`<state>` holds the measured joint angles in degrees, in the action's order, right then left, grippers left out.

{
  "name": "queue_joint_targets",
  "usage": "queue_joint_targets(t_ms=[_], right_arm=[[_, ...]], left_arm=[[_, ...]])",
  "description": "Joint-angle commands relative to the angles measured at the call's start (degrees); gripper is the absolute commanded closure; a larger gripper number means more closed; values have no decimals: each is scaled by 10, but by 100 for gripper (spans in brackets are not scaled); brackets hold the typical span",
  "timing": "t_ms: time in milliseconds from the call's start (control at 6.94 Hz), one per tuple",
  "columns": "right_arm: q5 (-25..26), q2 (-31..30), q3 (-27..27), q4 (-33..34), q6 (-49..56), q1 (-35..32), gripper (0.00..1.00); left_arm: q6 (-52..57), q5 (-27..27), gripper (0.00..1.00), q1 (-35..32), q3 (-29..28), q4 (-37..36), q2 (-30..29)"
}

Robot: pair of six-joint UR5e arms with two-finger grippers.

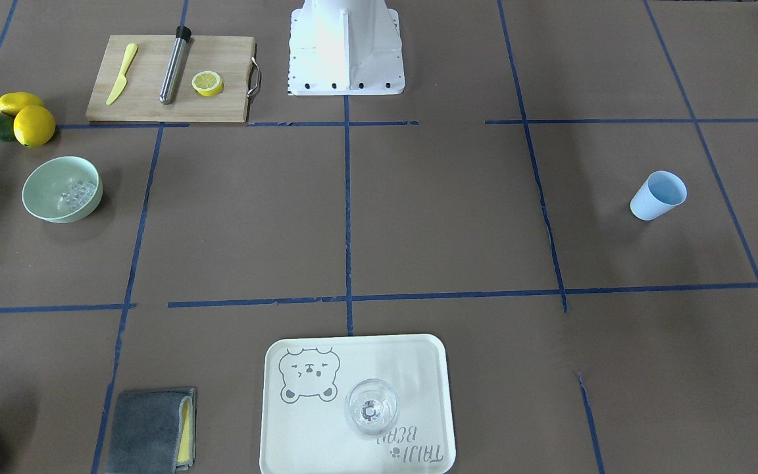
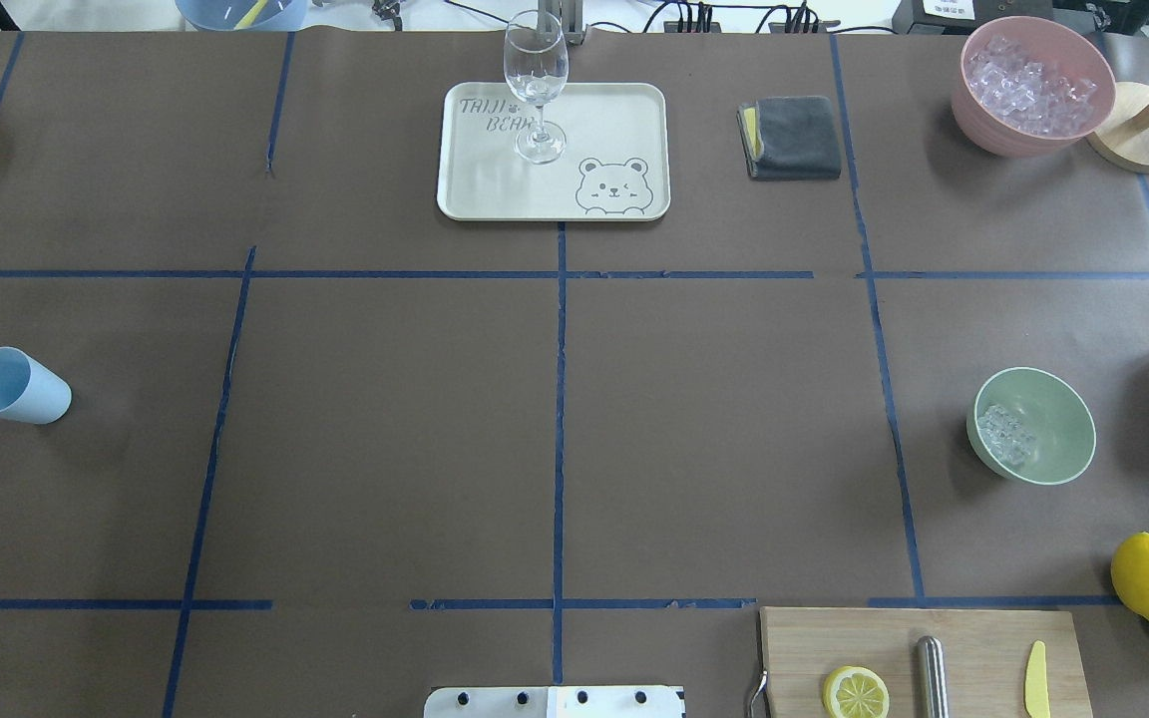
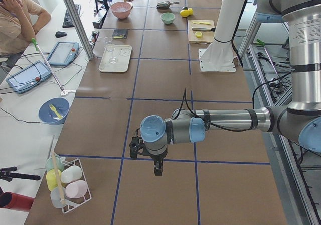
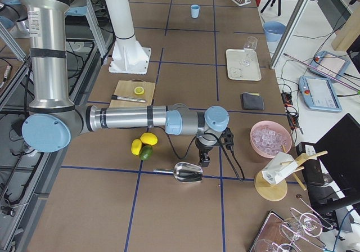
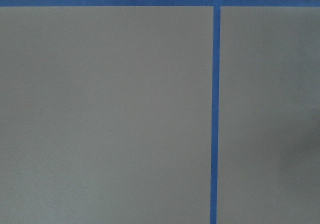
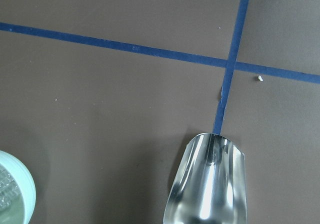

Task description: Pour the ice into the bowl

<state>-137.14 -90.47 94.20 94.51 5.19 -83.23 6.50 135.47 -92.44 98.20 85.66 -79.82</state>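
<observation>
**Ice sits in the green bowl, both arms hang over bare worktop**

From my feeds, the ice (image 1: 79,195) lies as a small heap of clear cubes inside the bowl (image 1: 47,197). It is piled against one side of the floor rather than spread across it. The bowl stands upright on the brown worktop (image 2: 385,449) on the robot's right side. It is near the lemons (image 1: 33,125) and the wooden cutting board (image 1: 149,79), and well apart from the light blue cup (image 1: 656,195), which stands upright far off on the left side.

The right gripper (image 4: 203,161) hangs above the worktop, just beside a metal scoop (image 4: 188,172) that rests on the paper. My right wrist feed shows the scoop's shiny hollow facing up close to a crossing of blue tape lines, with the bowl's pale rim at the lower left corner. The only view that shows these jaws is the side one, so I cannot tell whether they are parted or closed.

The left gripper (image 3: 158,171) points down over bare paper at the far left end of the worktop. Its wrist feed gives me only brown paper and tape. I cannot tell the state of its jaws either.

Across the worktop, a stemmed glass (image 2: 536,85) stands on the cream tray (image 2: 495,189), with a folded grey cloth (image 2: 794,137) and the pink container (image 2: 983,125) further along.
</observation>
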Motion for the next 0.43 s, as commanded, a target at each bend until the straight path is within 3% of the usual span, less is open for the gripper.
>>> queue_joint_targets(t_ms=[0,288], right_arm=[[1,-4,-3,0,1,0,0],[2,-24,26,0,-2,0,0]], left_arm=[[-1,0,0,-1,9,0,0],[0,-1,0,0,11,1,-9]])
